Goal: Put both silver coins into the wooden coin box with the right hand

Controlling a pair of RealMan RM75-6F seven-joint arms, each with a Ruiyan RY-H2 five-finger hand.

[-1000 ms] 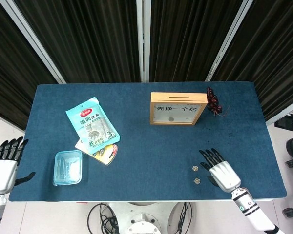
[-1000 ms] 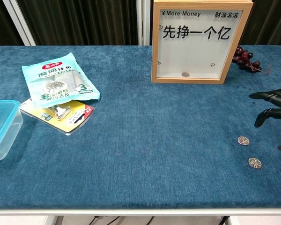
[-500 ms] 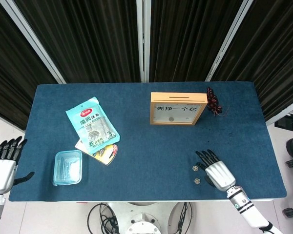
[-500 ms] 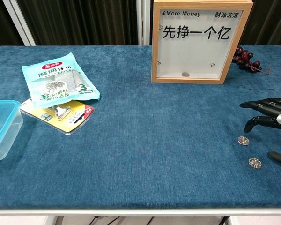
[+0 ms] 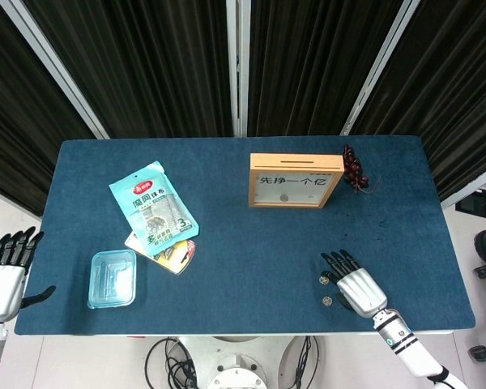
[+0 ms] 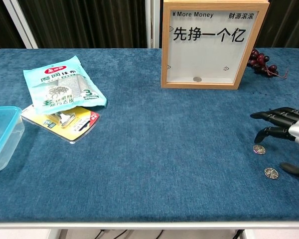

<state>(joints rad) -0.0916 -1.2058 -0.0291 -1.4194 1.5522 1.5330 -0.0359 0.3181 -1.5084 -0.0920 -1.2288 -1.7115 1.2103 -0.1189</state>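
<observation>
Status: neither coin is deposited yet, in my judgement. The wooden coin box stands upright well ahead of my right hand. The hand hovers empty, fingers spread. The far silver coin lies just under its fingertips; the near silver coin lies beside its thumb. Both pickups and both insertions remain.

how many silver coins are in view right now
3. Two lie loose on the blue table beside the right hand: the farther coin under its fingertips, the nearer coin by its thumb. A third coin sits inside the wooden coin box.
</observation>
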